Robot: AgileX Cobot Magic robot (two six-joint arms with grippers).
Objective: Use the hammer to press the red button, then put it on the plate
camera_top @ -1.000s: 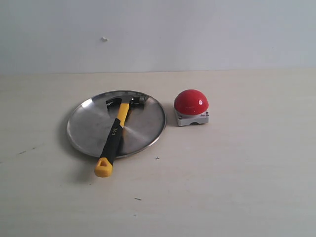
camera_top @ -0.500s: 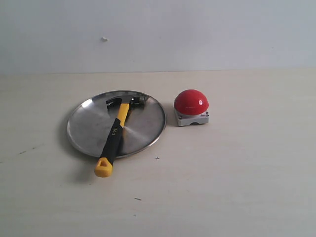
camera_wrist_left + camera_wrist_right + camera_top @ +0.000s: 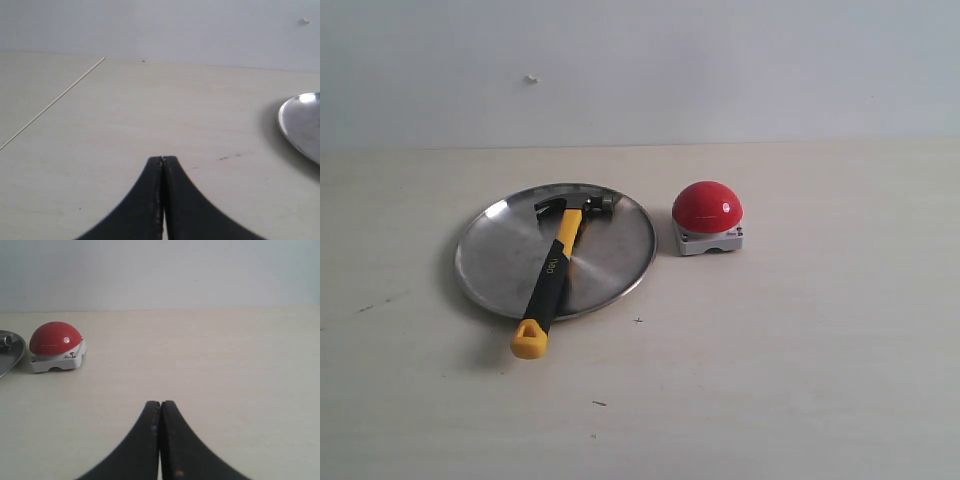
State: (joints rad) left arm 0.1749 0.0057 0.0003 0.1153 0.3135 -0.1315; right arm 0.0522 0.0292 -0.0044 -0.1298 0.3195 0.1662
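The hammer (image 3: 556, 268) lay on the plate (image 3: 495, 255), its dark head near the rim that faced the bench's far edge. Its yellow-and-black handle ran across the metal and over the opposite rim, so the looped yellow end stuck out toward the near edge. The plate sat on the pale bench (image 3: 800, 350) nearer the far edge than the near edge, on the side toward the left edge. The red button (image 3: 707, 205) stood on its grey base just beside the plate, on the side toward the right edge, not touching it. The left gripper (image 3: 162, 159) had its black fingers pressed together on nothing, above bare bench with the plate's rim off to one side. The right gripper (image 3: 160, 402) was likewise closed tip to tip and empty, well apart from the button
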